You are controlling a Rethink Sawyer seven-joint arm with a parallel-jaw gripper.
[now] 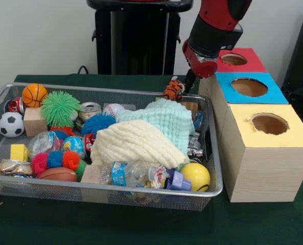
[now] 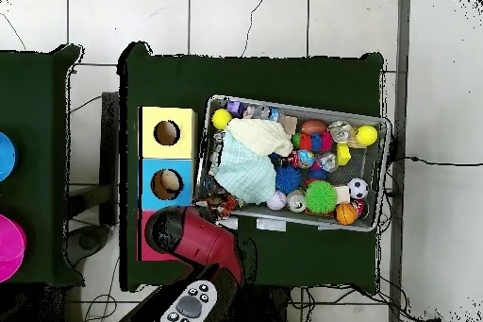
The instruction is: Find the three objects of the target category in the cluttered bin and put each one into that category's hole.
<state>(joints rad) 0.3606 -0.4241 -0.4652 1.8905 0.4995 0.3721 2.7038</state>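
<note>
front view: pincer (image 1: 184, 84) grips orange tiger (image 1: 173, 90) above bin (image 1: 141, 190) corner.

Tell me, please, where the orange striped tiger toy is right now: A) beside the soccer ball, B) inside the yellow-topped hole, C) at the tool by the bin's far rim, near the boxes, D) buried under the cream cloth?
C: the tiger toy hangs at the tool above the bin far rim, close to the blue-topped box.

Orange black-striped tiger (image 1: 173, 90), red-topped hole (image 1: 233, 59)
</note>
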